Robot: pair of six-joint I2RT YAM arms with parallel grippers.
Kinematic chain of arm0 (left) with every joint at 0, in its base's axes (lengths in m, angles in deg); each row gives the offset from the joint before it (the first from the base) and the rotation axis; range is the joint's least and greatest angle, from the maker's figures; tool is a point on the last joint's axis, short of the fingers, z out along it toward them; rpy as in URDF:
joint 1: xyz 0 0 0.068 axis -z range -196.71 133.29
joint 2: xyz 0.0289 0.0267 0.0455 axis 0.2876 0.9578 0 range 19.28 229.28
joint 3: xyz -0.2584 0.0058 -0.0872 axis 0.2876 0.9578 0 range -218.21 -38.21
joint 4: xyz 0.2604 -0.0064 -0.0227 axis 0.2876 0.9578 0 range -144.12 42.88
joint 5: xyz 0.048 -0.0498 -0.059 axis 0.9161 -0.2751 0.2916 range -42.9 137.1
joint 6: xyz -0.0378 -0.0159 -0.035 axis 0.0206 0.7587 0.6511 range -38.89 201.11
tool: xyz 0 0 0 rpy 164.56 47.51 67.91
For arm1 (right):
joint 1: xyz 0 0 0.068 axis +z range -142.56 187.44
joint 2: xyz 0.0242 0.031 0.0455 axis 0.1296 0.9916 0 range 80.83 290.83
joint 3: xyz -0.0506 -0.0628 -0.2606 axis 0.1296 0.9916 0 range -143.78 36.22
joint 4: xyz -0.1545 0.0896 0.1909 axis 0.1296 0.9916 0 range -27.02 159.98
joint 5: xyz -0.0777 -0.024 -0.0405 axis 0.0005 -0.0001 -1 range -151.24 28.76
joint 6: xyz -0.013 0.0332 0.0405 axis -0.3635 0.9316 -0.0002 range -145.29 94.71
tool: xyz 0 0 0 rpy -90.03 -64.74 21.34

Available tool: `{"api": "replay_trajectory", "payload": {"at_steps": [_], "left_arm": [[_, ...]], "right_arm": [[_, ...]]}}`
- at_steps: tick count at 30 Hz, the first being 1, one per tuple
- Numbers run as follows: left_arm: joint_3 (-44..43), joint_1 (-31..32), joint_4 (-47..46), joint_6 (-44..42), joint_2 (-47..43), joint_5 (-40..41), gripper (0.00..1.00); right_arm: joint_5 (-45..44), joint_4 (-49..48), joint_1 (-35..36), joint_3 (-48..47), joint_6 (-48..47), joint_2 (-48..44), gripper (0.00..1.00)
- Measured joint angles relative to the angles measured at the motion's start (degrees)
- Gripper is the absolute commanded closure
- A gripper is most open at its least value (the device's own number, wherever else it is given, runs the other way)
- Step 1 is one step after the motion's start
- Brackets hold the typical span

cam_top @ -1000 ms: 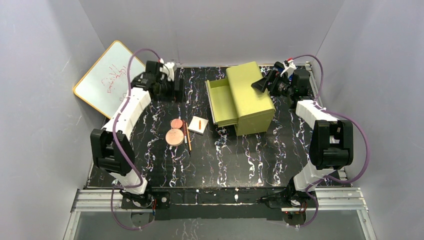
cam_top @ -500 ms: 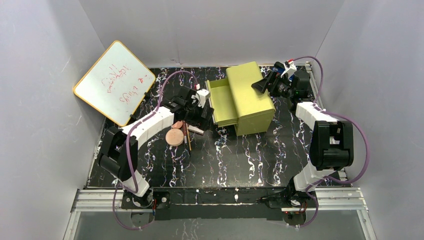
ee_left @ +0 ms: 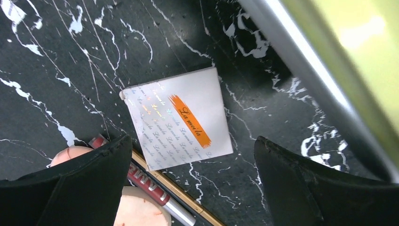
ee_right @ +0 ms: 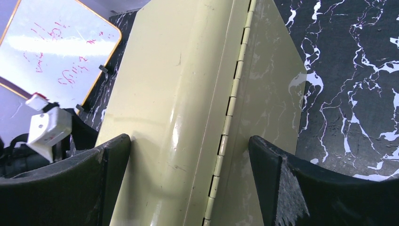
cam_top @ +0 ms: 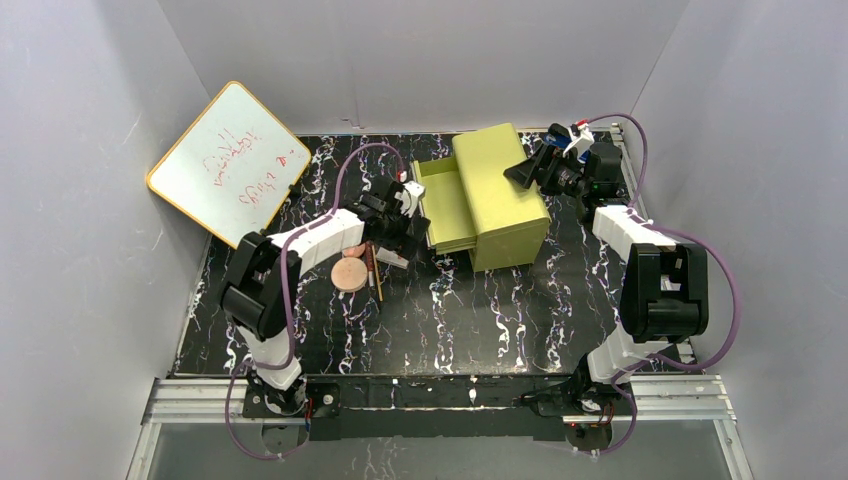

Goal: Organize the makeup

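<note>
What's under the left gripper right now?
The white palette lies flat on the table between the open fingers. Their tips cover parts of the pink discs and sticks.

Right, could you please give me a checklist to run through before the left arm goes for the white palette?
1. The left gripper is open: ok.
2. The white palette lies flat between its fingers: ok.
3. It is centred in the gap: not ok, it sits nearer the finger beside the pencils.
4. The pencils are clear of it: not ok, they lie right along its edge.
5. The drawer of the yellow-green box is open: ok.
6. The right gripper is out of the way: ok, open over the box top.
</note>
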Motion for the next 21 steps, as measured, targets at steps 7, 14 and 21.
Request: {"api": "replay_trajectory", "payload": {"at_steps": [7, 14, 21], "left_arm": [[-2.3, -1.5, 0.0, 0.0, 4.4, 0.3, 0.01], [-2.6, -2.4, -1.3, 1.2, 5.6, -1.6, 0.02], [-2.0, -4.3, -3.1, 3.6, 7.1, -7.9, 0.02]], "right_arm": [[0.2, 0.4, -0.3, 0.0, -0.1, -0.1, 0.0], [0.3, 0.8, -0.5, 0.0, -0.1, -0.3, 0.0], [0.4, 0.9, -0.5, 0.0, -0.1, -0.3, 0.0]]}}
